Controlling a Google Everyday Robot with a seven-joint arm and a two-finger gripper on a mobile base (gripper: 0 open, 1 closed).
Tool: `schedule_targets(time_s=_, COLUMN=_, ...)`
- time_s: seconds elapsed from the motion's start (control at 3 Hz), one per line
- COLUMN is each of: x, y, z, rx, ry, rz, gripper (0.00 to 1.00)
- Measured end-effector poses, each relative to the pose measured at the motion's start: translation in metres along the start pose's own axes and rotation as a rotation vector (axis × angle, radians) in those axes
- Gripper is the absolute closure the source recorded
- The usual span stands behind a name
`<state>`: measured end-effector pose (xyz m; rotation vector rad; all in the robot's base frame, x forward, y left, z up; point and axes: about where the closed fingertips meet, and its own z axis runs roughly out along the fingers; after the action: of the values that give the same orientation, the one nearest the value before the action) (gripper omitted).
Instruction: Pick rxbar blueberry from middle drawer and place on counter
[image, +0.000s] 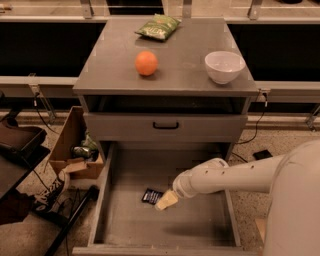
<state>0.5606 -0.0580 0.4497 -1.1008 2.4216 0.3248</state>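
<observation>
Grey cabinet, pretty simple scene tbh. The middle drawer (131, 172) is pulled all the way out, and the rxbar blueberry (151, 196) is lying flat on its floor, a touch toward 9 o'clock from the middle of the drawer, dark wrapper, lettering too small to read. The white arm (235, 175) reaches in from 3 o'clock, and the gripper (166, 201) is down low in the drawer right at the bar's 4 o'clock corner, its cream-coloured tip touching or overlapping the wrapper's edge. Honestly can't tell whether it's clamped on the bar or let go, the view just doesn't show it. The bar looks like it's resting on the drawer floor rather than lifted. Above that there's a shut drawer front (125, 127) with a black handle. Up on the counter (185, 55): an orange (146, 63) toward 9 o'clock from the centre, a green chip bag (158, 27) at 12 o'clock near the back edge, and a white bowl (224, 66) at 3 o'clock. All three sit well apart from each other. Off at the cabinet's 9 o'clock side, on the floor, sits an open cardboard box (67, 145) with some clutter in it.
</observation>
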Motion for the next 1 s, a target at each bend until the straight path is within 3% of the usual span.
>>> schedule_targets(time_s=0.67, x=0.001, y=0.003, z=0.007, rx=-0.003, ry=-0.014, rz=-0.017, gripper=0.0)
schedule_targets(time_s=1.0, x=0.004, y=0.002, z=0.02, rx=-0.003, ry=-0.041, rz=-0.064, gripper=0.0)
